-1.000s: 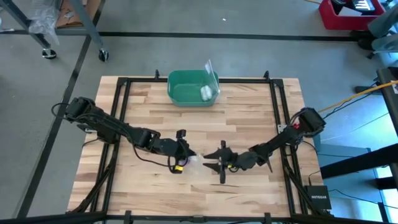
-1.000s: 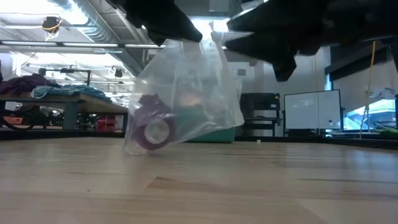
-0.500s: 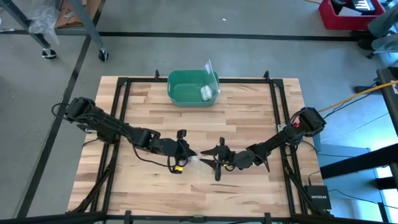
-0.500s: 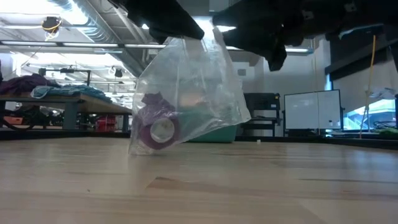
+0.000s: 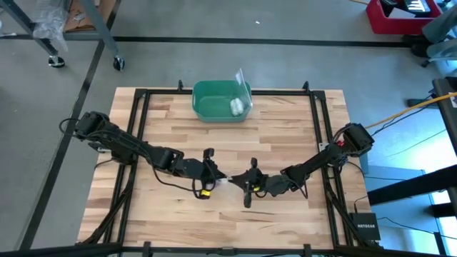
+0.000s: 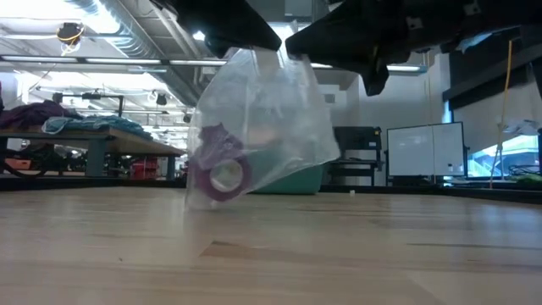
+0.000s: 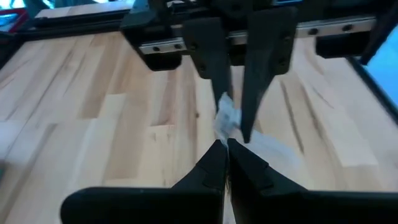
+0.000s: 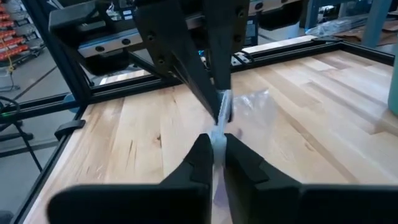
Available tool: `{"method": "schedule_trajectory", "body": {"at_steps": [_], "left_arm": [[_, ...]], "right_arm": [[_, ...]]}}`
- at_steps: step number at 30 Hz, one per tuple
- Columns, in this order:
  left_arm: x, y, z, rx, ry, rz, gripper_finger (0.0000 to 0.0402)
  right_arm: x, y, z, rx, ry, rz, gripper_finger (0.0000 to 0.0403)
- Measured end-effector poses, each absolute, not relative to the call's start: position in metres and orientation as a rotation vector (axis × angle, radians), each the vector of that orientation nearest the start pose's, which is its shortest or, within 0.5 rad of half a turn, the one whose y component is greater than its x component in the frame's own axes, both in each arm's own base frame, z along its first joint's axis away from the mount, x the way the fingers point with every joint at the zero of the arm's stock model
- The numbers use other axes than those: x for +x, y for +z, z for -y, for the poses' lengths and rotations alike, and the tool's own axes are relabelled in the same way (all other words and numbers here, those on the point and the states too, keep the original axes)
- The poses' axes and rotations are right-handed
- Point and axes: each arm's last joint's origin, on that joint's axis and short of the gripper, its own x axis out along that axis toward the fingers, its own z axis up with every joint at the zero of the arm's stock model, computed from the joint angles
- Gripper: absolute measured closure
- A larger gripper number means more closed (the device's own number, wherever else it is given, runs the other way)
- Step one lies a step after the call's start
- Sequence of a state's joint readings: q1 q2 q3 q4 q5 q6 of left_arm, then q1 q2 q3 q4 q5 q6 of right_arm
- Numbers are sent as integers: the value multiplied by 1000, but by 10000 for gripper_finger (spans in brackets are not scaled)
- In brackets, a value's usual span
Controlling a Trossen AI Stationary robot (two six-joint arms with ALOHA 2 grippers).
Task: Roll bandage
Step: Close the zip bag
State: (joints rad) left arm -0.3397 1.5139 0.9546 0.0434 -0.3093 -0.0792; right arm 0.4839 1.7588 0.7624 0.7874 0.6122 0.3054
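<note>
bandage [image 6: 222,172] blurred inside plastic bag [image 6: 262,127]

the bandage [image 6: 222,166] was a small purple roll, tipped so its open core faced the low camera. it sat low inside a clear plastic bag [image 6: 271,127] hanging just above the table.

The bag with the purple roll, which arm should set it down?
Either, perhaps the left: the left claw and right claw both pinch the clear bag's top, with the bandage hanging under the left.
</note>
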Motion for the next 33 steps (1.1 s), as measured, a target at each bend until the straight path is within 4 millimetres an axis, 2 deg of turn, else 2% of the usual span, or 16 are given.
{"method": "schedule_trajectory", "body": {"at_steps": [6, 10, 17, 27, 31, 33], "left_arm": [[313, 243, 100, 98, 37, -459, 401], [313, 243, 100, 98, 35, -459, 401], [314, 245, 100, 104, 31, -435, 401], [314, 246, 100, 102, 26, -424, 401], [313, 255, 98, 103, 61, -378, 401], [313, 256, 97, 109, 62, -380, 401]], "right_arm": [[311, 170, -144, 196, -155, -161, 360], [311, 169, -145, 189, -129, -184, 384], [311, 168, -145, 209, -123, -191, 378], [322, 153, -153, 232, -64, -229, 382], [322, 143, -156, 207, -24, -309, 382], [323, 145, -157, 212, -26, -307, 382]]}}
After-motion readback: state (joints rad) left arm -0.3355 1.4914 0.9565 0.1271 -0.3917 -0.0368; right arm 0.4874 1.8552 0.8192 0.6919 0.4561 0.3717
